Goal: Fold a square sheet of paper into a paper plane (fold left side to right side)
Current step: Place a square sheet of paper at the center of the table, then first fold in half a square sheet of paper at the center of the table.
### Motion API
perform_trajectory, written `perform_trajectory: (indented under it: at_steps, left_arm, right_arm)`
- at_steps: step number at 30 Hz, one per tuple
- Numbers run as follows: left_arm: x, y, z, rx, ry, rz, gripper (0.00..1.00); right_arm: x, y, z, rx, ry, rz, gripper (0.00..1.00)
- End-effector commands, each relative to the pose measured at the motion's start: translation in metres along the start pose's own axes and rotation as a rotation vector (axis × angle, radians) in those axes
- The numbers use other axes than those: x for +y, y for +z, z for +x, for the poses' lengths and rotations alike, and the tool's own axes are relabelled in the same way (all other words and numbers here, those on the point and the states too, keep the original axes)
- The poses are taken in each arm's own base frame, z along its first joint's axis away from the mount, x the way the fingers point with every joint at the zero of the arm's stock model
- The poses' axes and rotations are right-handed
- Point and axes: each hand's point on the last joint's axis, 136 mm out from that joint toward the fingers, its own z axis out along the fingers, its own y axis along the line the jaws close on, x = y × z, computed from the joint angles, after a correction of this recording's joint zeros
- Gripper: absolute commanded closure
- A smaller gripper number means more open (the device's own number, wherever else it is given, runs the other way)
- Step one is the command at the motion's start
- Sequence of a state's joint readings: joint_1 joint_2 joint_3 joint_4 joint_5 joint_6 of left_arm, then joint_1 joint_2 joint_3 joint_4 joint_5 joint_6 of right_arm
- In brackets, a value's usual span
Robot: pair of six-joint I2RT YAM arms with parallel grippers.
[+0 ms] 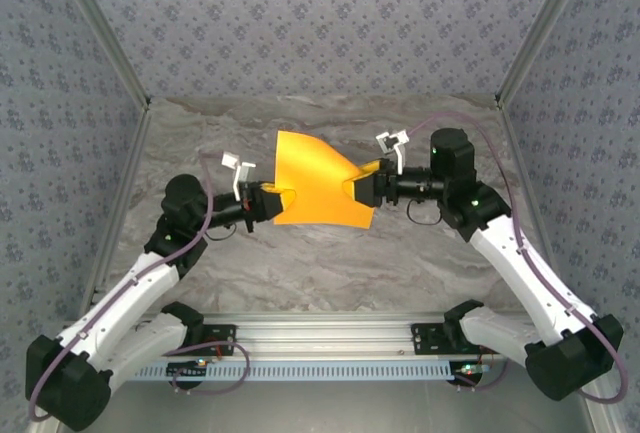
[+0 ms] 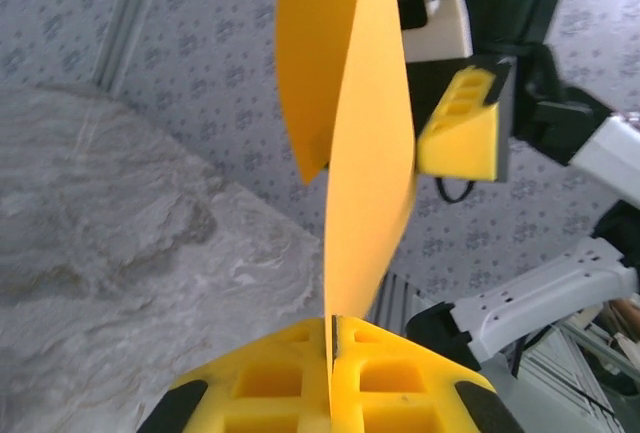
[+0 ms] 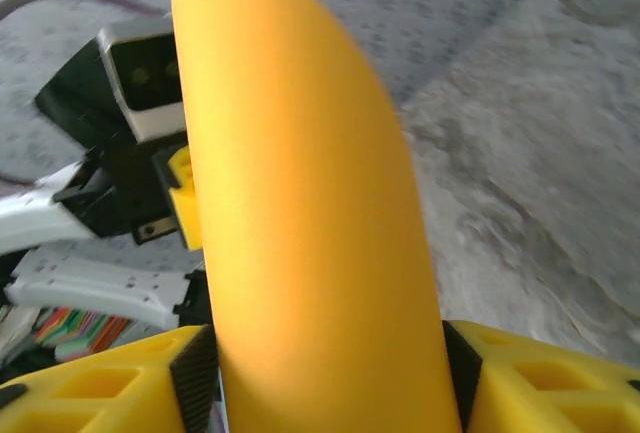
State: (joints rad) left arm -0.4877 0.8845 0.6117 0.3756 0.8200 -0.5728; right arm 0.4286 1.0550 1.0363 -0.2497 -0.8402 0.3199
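The sheet (image 1: 318,185) hangs bent above the worktop (image 1: 330,263), with no crease visible yet. The left gripper (image 2: 332,343) pinches its edge; the right gripper (image 3: 325,378) is spread around the curled side. I judge the first fold only begun, the rest remains

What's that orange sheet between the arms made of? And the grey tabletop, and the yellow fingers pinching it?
The orange sheet looks like thin matte paper: it bows freely and is hair-thin edge-on. The tabletop shows grey marble veining with a dull finish; stone or printed laminate, I can't tell. The yellow fingers of the left pincer look like matte plastic, moulded with square hollows.
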Motion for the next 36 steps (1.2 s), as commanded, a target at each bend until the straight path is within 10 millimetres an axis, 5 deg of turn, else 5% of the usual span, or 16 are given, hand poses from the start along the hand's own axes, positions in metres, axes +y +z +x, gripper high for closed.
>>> perform_trajectory:
  at_steps: [1,4,11,18,21,24,31,36]
  left_arm:
    - [0.037,0.003,0.028,0.032,-0.087,-0.117,1.00]
    - [0.068,0.004,0.056,0.074,-0.168,-0.207,1.00]
    - [0.134,0.003,0.126,0.196,-0.366,-0.397,1.00]
    - [0.174,0.003,0.178,0.321,-0.469,-0.502,1.00]
    - [0.180,0.002,0.186,0.339,-0.484,-0.522,1.00]
    - [0.181,0.001,0.187,0.346,-0.487,-0.530,1.00]
    - [0.175,-0.001,0.181,0.356,-0.465,-0.534,1.00]
    - [0.168,0.005,0.169,0.332,-0.463,-0.492,0.87]
  right_arm:
    - [-0.046,-0.012,0.018,0.027,0.045,0.253,0.28]
    - [-0.080,-0.019,0.032,0.032,0.084,0.407,0.19]
    - [-0.119,-0.008,0.062,0.011,0.212,0.459,0.20]
    - [-0.149,0.040,0.113,0.030,0.450,0.379,0.59]
    - [-0.159,0.061,0.138,0.097,0.502,0.392,0.75]
    - [-0.171,0.076,0.159,0.152,0.535,0.422,0.82]
    - [-0.194,0.098,0.195,0.257,0.612,0.458,0.83]
    - [-0.206,0.098,0.225,0.351,0.638,0.542,0.83]
